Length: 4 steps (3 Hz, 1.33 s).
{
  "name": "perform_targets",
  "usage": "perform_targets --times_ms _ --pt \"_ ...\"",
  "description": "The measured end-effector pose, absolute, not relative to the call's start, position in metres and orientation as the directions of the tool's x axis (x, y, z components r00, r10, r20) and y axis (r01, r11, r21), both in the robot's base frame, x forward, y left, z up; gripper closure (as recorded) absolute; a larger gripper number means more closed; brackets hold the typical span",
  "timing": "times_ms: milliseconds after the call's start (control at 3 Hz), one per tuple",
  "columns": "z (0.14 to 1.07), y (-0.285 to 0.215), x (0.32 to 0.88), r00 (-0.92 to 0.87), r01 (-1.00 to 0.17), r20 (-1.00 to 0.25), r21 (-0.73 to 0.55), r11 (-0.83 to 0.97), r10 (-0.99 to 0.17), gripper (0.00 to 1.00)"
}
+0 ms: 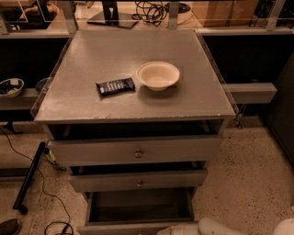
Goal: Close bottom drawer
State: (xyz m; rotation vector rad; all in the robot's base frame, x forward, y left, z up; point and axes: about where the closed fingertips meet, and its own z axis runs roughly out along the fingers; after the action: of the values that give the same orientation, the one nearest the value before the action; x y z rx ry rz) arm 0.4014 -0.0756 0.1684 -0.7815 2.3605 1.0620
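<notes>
At the bottom edge of my view sits the white gripper (188, 228), just in front of the bottom drawer (140, 206); whether its jaws are apart or together I cannot tell. That drawer stands pulled well out, its inside dark. Above it I count two more drawers, each out a little: the middle drawer (105, 181) and the top drawer (92, 151), one small knob on each. The floor (243, 183) is speckled stone, with a black cable (43, 193) at the left. On the grey desk (92, 55) lie one pale bowl (157, 75) and one dark wrapped bar (115, 86), just beside each other. More cables (151, 8) lie beyond.
</notes>
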Motion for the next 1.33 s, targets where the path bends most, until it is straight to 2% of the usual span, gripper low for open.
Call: perform_targets --times_ms 333,667,1000,1333 --pt "0.1684 -0.0756 0.4013 -0.747 -0.647 -0.586 0.531 0.547 -0.314 0.58" --pt "0.1684 -0.0755 0.4013 -0.747 -0.647 -0.586 0.531 0.547 -0.314 0.27" --pt "0.1684 -0.0755 0.4013 -0.747 -0.647 -0.586 0.531 0.547 -0.314 0.04" --pt "0.1684 -0.0755 0.4013 -0.747 -0.647 -0.586 0.531 0.547 -0.314 0.00"
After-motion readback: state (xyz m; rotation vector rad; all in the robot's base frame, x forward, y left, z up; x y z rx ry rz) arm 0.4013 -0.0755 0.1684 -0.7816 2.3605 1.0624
